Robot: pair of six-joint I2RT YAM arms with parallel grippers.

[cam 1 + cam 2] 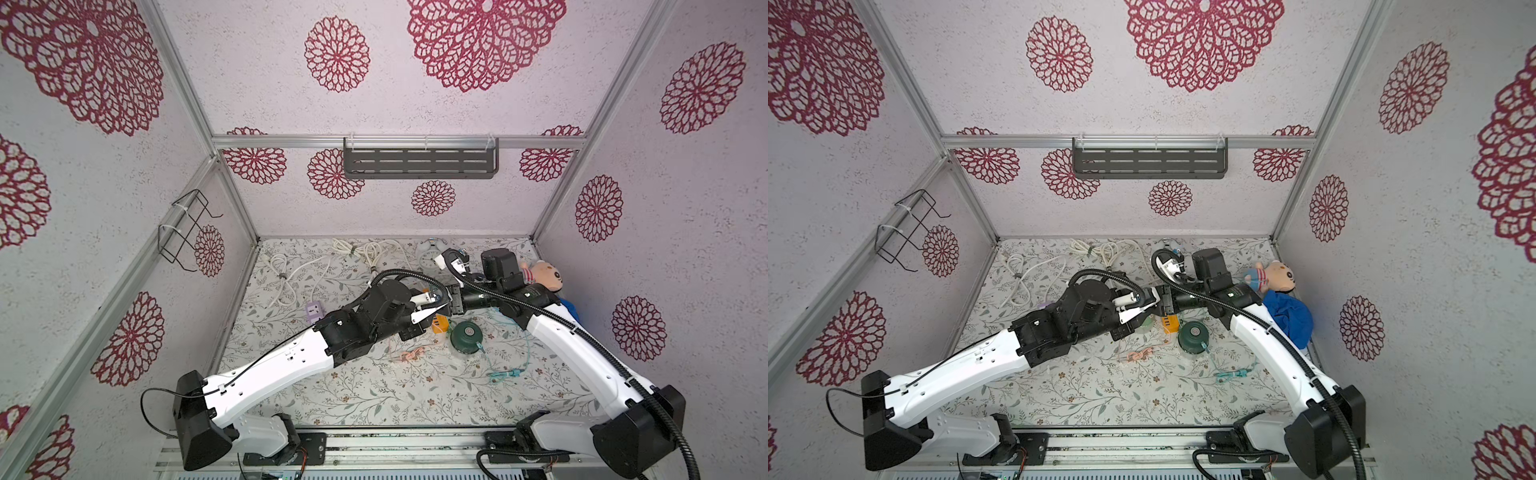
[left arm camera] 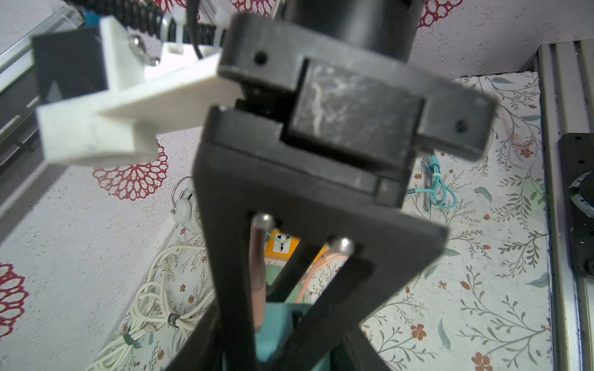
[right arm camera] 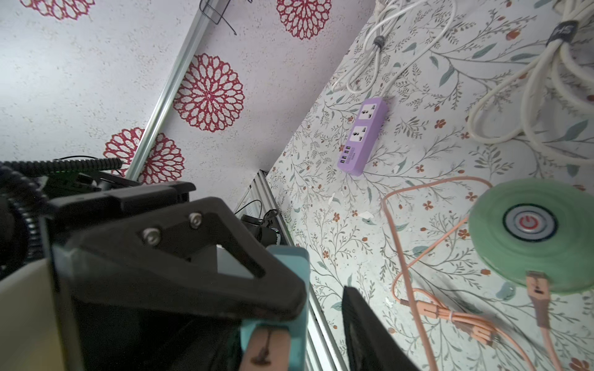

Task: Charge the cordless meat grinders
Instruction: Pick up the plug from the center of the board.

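Nearest, low in both top views, a coiled teal cable (image 1: pixel 505 374) lay on the floral bench (image 1: pixel 374 395), with a bundled salmon cable (image 1: pixel 411 354) to its left. Just above them, right of centre, the dark green grinder (image 1: pixel 466 332) stood upright, a teal plug (image 1: pixel 480 345) at its lower right rim. The orange power strip (image 1: pixel 439 324) sat just beside it on the left. The mint green grinder (image 3: pixel 527 237) filled the right edge of the right wrist view, a salmon plug (image 3: pixel 536 284) resting at its rim. In the top views it seemed to lie mostly hidden under the left arm.

Above the dark green grinder, the left gripper (image 1: pixel 441 309) and right gripper (image 1: pixel 448 301) stood nose to nose. Their jaws overlapped. The left was about half open, most likely holding something, and I could not tell for the right how wide it was or whether anything was held.

Farther back lay the purple power strip (image 1: pixel 313 311) at left and a plush toy (image 1: pixel 544 276) at right. White cords (image 1: pixel 291 274) and the alarm clock (image 1: pixel 427 253) lay near the back wall.
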